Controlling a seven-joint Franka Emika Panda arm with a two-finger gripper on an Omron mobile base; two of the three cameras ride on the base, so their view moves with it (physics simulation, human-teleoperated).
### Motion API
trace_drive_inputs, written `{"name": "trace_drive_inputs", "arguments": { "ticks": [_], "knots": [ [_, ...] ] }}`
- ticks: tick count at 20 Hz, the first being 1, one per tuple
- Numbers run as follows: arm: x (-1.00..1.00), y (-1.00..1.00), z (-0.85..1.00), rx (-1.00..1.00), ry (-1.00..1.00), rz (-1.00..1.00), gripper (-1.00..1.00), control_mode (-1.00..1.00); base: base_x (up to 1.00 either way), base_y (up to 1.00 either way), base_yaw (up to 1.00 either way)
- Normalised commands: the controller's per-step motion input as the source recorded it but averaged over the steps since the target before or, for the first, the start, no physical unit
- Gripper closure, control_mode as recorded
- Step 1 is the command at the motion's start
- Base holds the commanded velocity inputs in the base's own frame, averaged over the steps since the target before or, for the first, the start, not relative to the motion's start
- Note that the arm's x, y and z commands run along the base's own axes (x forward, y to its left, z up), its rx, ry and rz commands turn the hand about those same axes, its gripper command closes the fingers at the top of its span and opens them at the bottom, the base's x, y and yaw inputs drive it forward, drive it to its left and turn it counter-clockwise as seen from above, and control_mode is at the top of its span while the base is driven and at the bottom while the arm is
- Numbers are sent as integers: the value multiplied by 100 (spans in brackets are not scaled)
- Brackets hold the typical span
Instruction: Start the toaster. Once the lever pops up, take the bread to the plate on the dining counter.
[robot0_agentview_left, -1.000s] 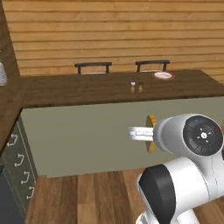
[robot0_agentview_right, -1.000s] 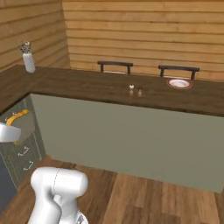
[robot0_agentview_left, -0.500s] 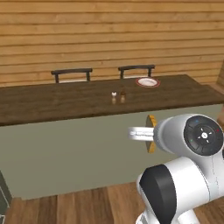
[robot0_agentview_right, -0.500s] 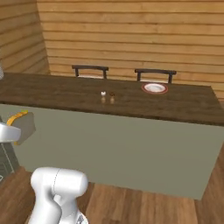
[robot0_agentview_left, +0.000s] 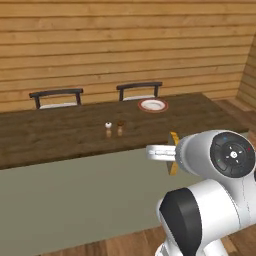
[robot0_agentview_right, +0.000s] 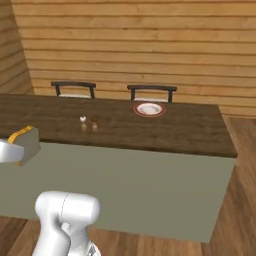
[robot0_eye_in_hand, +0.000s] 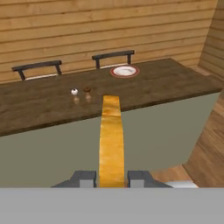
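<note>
My gripper (robot0_eye_in_hand: 111, 177) is shut on the bread (robot0_eye_in_hand: 110, 135), a slice seen edge-on with its yellow-tan crust pointing at the dining counter (robot0_eye_in_hand: 43, 109). In the left base view the bread (robot0_agentview_left: 173, 153) sticks out of the gripper (robot0_agentview_left: 162, 153) in front of the counter's grey-green face. From the right base view the bread (robot0_agentview_right: 26, 144) hangs at the left edge, short of the counter. The red-rimmed white plate (robot0_agentview_left: 152, 105) (robot0_agentview_right: 149, 109) (robot0_eye_in_hand: 124, 71) lies at the far side of the slab, ahead and to the right. The toaster and its lever are out of view.
Two small shakers (robot0_agentview_left: 114, 129) (robot0_agentview_right: 89, 122) (robot0_eye_in_hand: 81, 93) stand mid-counter, left of the plate. Two dark chairs (robot0_agentview_left: 56, 96) (robot0_agentview_left: 139, 90) sit behind the counter against the plank wall. The counter's right end (robot0_agentview_right: 227, 145) meets wooden floor.
The whole scene has slid left and come closer as the base moved along the dining counter. The drawers and worktop corner have left the views. The bread stays in the shut gripper.
</note>
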Motion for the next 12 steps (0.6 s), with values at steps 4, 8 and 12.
{"name": "trace_drive_inputs", "arguments": {
  "ticks": [4,8,12],
  "knots": [
    [0,0,0,0,0,0,100,100,65,-45,-13],
    [0,0,0,0,0,0,100,100,59,-39,-10],
    [0,0,0,0,0,0,100,100,53,-33,-7]
  ]
}}
